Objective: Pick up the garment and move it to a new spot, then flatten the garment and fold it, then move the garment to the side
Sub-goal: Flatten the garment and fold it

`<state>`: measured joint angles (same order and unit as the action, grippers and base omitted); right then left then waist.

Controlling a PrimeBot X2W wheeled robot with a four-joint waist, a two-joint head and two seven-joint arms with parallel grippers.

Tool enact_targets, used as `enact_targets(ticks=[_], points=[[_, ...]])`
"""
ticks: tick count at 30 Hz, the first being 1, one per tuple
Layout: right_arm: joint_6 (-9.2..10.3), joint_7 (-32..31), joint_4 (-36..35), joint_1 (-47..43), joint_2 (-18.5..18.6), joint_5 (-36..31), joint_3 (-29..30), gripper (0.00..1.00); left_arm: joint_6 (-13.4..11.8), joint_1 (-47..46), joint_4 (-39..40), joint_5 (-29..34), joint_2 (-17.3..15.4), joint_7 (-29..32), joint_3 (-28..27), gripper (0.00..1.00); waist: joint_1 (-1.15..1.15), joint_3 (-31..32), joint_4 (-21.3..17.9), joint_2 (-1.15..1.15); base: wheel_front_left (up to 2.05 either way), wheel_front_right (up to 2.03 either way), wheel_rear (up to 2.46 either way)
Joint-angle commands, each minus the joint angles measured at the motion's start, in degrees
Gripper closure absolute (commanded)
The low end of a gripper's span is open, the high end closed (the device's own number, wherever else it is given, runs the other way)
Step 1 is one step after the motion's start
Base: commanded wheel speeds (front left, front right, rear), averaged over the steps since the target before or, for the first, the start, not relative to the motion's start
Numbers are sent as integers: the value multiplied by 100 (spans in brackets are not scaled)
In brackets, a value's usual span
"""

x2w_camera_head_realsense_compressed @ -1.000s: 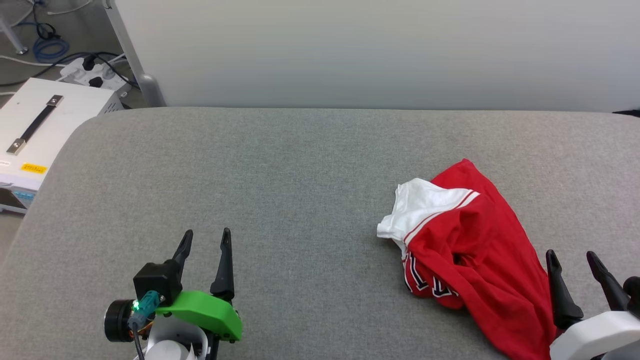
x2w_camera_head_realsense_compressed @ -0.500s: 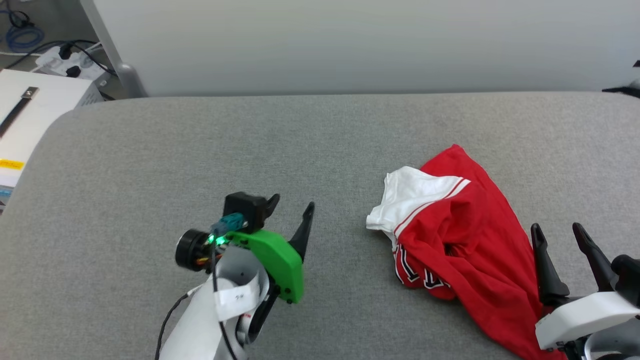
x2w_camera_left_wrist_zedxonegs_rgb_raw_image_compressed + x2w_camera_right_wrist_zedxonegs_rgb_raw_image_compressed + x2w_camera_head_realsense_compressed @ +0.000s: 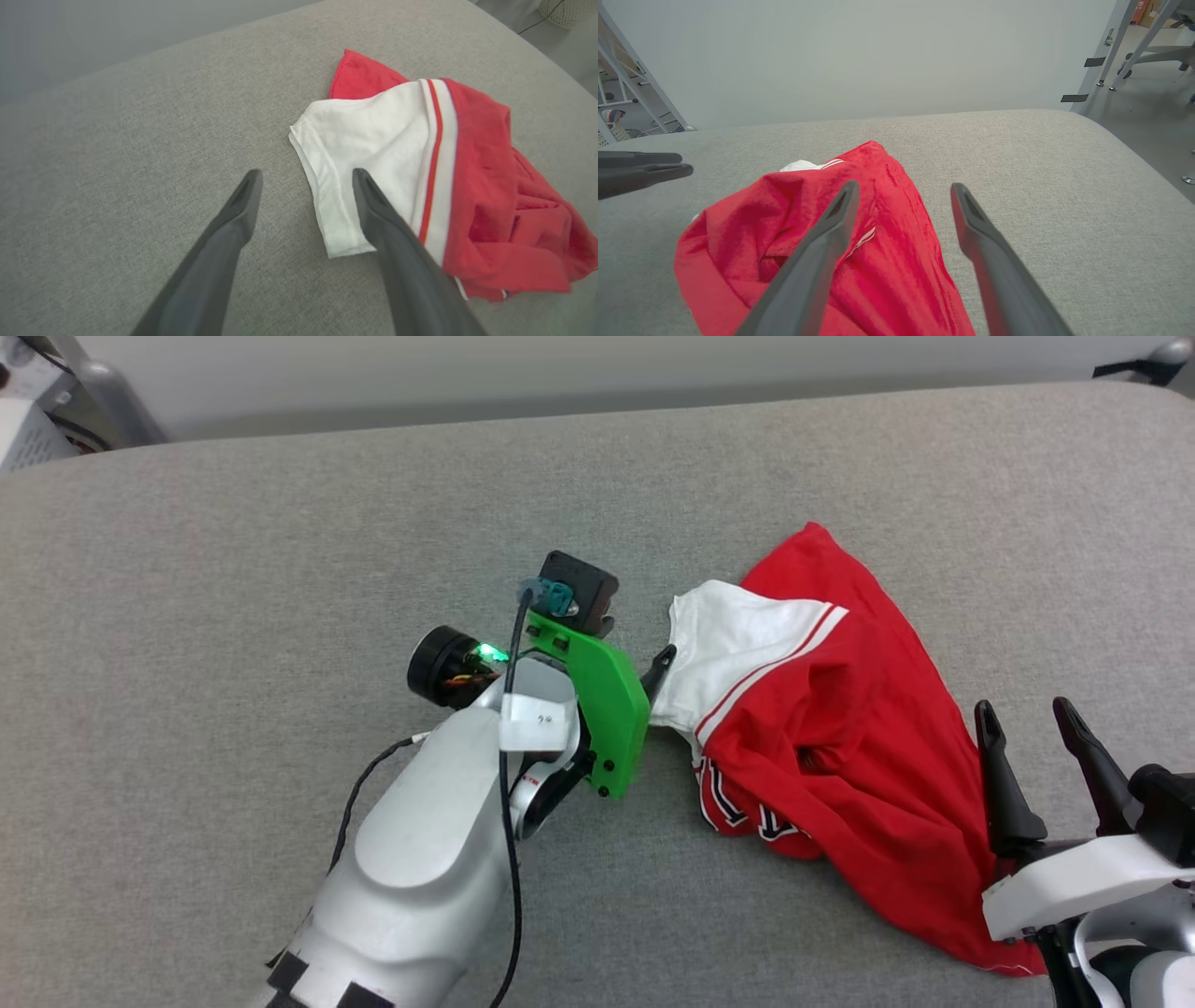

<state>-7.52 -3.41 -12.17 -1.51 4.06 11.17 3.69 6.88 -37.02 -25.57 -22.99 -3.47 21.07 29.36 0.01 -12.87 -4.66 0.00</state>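
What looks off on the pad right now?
The garment lies crumpled in a heap on the grey pad, one white sleeve sticking out, its print half buried in folds. Nothing looks torn or spilled.

Crumpled red jersey T-shirt (image 3: 868,747), heaped right of centre on grey padded surface (image 3: 280,523); white striped-trim sleeve (image 3: 738,644) spread leftward, black-white print peeking at near edge.
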Motion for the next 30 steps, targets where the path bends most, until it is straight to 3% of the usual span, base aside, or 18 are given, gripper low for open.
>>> enact_targets(ticks=[1, 16, 17, 18, 20, 30], points=[[3, 71, 40, 126, 9, 41, -21, 0, 38, -215, -129, -59, 29, 86, 111, 0, -1, -247, -240, 0, 0, 0, 0], [3, 327, 470, 354, -42, 296, -182, 0, 59, -1206, -1897, -386, 15, 583, 1385, 0, -1, -630, -681, 0, 0, 0, 0], [3, 361, 522, 380, -54, 324, -202, 0, 59, -1223, -2171, -520, 20, 753, 1742, 20, -1, -653, -719, 0, 0, 0, 0], [3, 369, 539, 386, -56, 333, -204, 0, 59, -1221, -2226, -569, 21, 775, 1825, 54, -1, -655, -726, 0, 0, 0, 0], [3, 390, 572, 397, -61, 350, -195, 0, 60, -1217, -2304, -681, 22, 780, 1994, 100, -1, -654, -725, 0, 0, 0, 0], [3, 327, 650, 313, -75, 358, -8, 0, 3, -1630, -2386, -865, -200, -391, 1879, 100, -1, -309, -323, 0, 0, 0, 0]])
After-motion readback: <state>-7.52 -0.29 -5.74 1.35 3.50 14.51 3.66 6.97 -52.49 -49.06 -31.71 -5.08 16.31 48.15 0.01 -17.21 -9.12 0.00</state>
